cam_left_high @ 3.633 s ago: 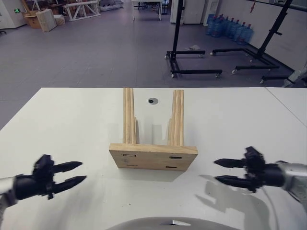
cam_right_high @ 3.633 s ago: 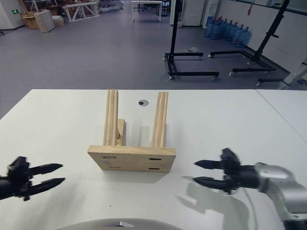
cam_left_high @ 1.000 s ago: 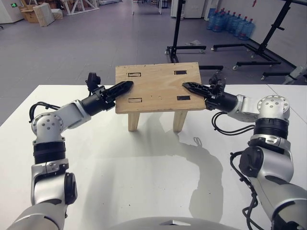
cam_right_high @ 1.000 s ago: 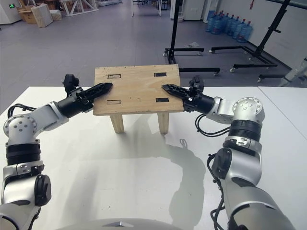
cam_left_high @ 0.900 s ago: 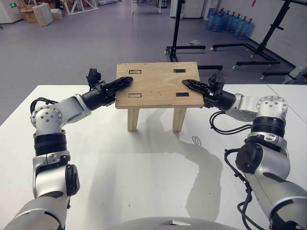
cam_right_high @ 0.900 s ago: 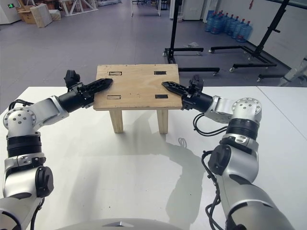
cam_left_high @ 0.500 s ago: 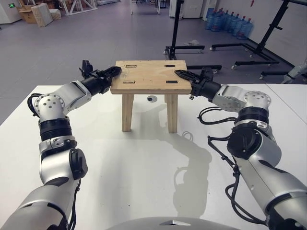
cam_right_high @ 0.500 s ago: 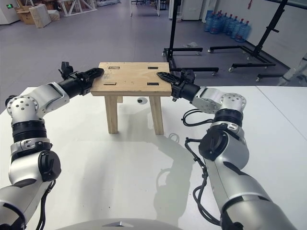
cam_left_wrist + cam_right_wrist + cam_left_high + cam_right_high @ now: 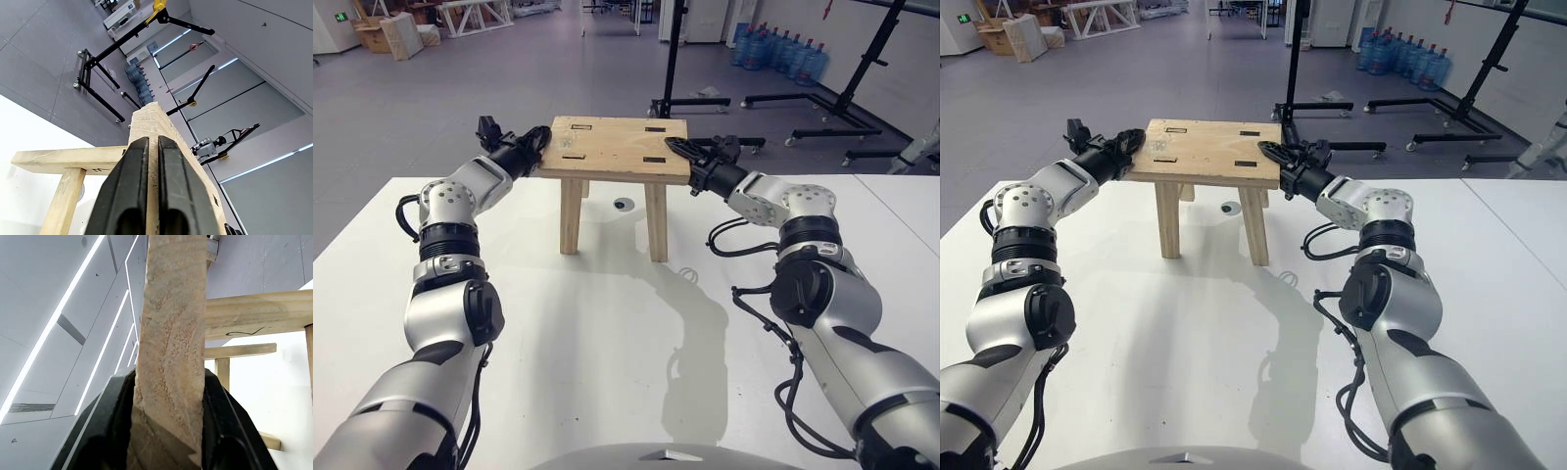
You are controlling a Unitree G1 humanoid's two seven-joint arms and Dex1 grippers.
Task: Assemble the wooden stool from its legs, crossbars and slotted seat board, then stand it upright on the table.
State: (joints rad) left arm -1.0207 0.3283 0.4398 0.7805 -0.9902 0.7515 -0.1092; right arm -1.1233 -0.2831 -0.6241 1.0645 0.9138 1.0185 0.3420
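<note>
Wooden stool (image 9: 571, 211), on its side 3.6 s earlier, stood upright at worktop (image 9: 607, 382) far-centre, w/ left end effector (image 9: 540, 138) closed against & right end effector (image 9: 679, 149) clamped on opposite seat board (image 9: 612, 149) edges.

The stool (image 9: 612, 168) is pale, bare wood, matt and unvarnished. Its seat board (image 9: 607, 142) is smooth on top with faint grain, but in the right wrist view its cut edge looks rough and fibrous, with wavy layers. The legs (image 9: 571, 215) are the same plain timber, smooth-sided. The table (image 9: 607, 372) across the lower frame is a smooth white surface with a soft sheen. The left gripper (image 9: 540, 138) and right gripper (image 9: 677, 147) look like black plastic — mostly matt, with a slight satin gloss in the wrist views. The floor (image 9: 509, 88) across the upper frame is grey and faintly polished, and the stands (image 9: 677, 59) at upper right are black-painted metal
</note>
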